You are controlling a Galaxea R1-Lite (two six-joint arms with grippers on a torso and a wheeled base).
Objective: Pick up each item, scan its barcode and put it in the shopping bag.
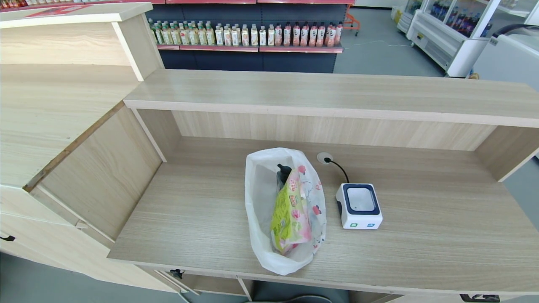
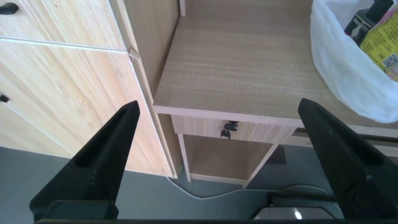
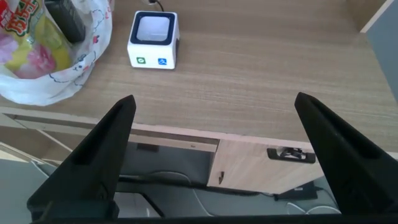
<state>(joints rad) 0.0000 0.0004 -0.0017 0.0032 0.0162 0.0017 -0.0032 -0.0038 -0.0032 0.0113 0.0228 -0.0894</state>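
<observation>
- Two items sit inside the white shopping bag (image 1: 257, 198), which lies open just left of the middle of the head view, its mouth facing up.
- One is a yellow-green snack packet (image 1: 288, 214) with pink print, standing on edge against the bag's right wall.
- The other is a dark bottle (image 1: 283, 173); its black top pokes up behind the packet, near the bag's far rim.
- The scanner (image 1: 358, 205), a white box with a dark-framed window facing up, stands just right of the bag, apart from it.
- A black cable (image 1: 340, 168) runs from the scanner's back up to a round grommet in the counter.
- The left gripper (image 2: 219, 106) hangs off the counter's front edge near its left corner, jaws spread wide with nothing between them.
- The right gripper (image 3: 214, 98) hangs off the front edge in line with the scanner, jaws likewise spread wide and bare.
- A shelf of bottles (image 1: 248, 35) runs along the top middle of the head view.
</observation>
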